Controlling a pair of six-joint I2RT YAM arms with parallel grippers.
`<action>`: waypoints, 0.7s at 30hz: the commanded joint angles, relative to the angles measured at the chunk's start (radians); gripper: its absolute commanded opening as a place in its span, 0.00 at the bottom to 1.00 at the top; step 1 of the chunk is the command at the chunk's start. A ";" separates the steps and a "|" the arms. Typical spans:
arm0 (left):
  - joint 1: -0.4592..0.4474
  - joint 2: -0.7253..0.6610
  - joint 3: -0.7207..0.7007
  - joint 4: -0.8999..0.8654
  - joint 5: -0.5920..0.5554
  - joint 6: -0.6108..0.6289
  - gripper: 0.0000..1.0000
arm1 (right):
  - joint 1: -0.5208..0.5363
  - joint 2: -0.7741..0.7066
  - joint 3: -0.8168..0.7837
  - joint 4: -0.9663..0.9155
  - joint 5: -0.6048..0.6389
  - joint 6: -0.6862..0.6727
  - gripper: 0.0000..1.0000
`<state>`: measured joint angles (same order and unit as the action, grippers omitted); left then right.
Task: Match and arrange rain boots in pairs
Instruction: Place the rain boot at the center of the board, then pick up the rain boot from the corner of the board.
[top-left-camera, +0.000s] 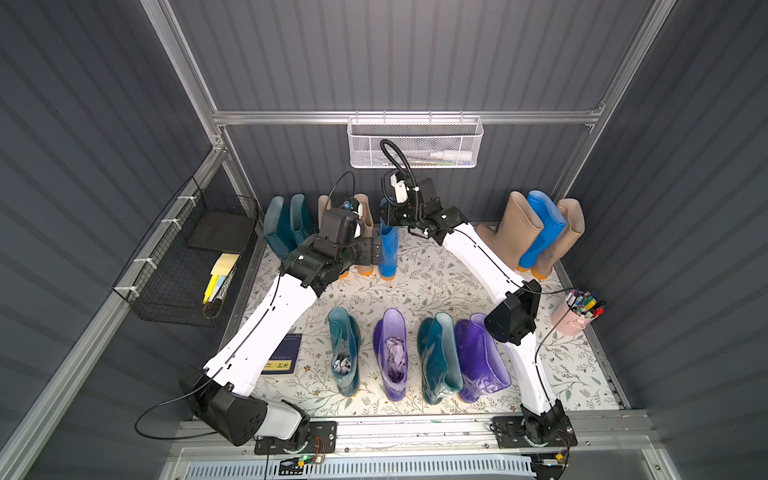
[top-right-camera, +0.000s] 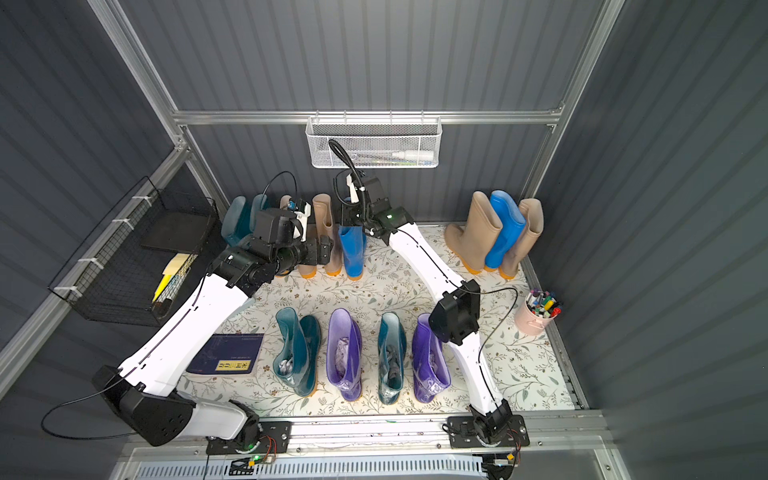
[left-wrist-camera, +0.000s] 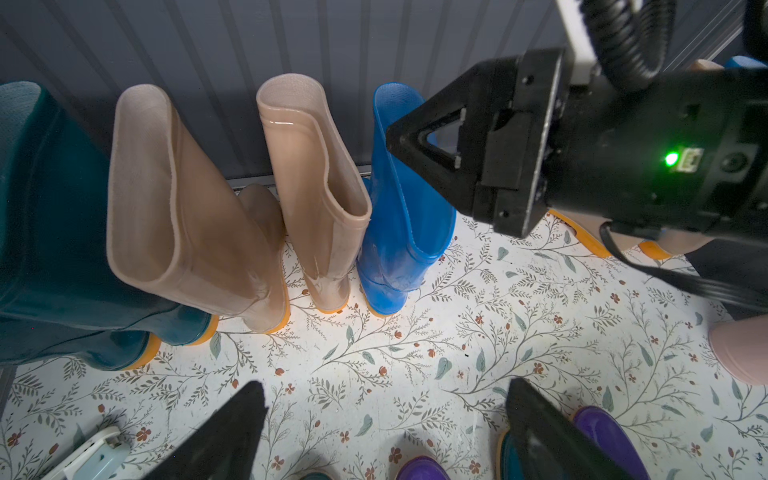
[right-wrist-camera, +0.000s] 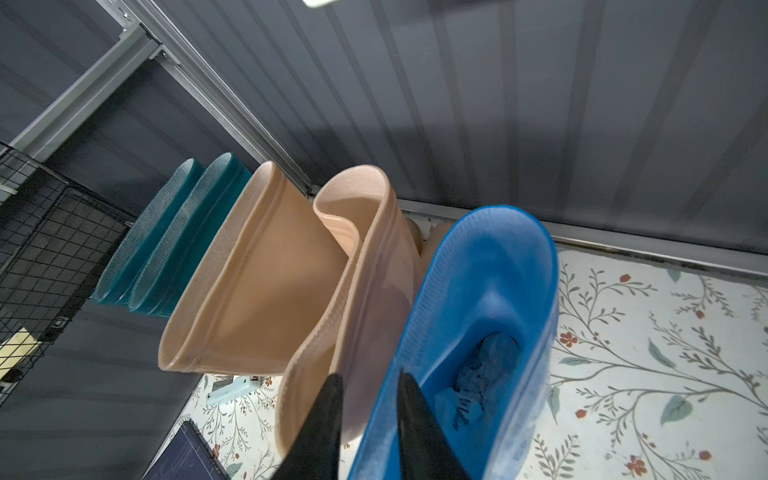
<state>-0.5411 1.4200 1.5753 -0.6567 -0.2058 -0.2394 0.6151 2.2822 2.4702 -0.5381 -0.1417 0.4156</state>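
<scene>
In the front row, the teal boots (top-left-camera: 345, 353) and purple boots (top-left-camera: 392, 349) are stood upright on the floral mat (top-left-camera: 415, 291). Beyond them, the left gripper (left-wrist-camera: 386, 384) is spread wide and empty, facing the beige boots (left-wrist-camera: 316, 166). At the back wall, the rim of the blue boot (right-wrist-camera: 490, 270) is straddled by the right gripper (right-wrist-camera: 370, 374), whose jaws are slightly parted and not clamped.

— At the back, upright: teal pair (top-left-camera: 286, 226), beige pair (left-wrist-camera: 187, 216), one blue boot (top-left-camera: 388, 249).
— Front row alternates teal boots (top-left-camera: 345, 357) and purple boots (top-left-camera: 392, 353); second blue boot (top-left-camera: 544, 232) leans between corner beige boots (top-left-camera: 515, 232).
</scene>
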 joint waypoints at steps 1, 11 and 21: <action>0.007 -0.029 0.001 0.017 0.014 0.012 0.93 | -0.001 -0.079 -0.028 0.027 0.011 -0.032 0.28; 0.007 -0.032 0.011 0.053 0.064 0.016 0.93 | -0.039 -0.269 -0.210 0.036 0.024 -0.120 0.32; 0.007 -0.047 -0.021 0.148 0.162 0.022 0.94 | -0.181 -0.539 -0.463 0.008 0.052 -0.225 0.38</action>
<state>-0.5396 1.4002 1.5726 -0.5606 -0.0994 -0.2375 0.4908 1.8175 2.0548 -0.5251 -0.1192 0.2466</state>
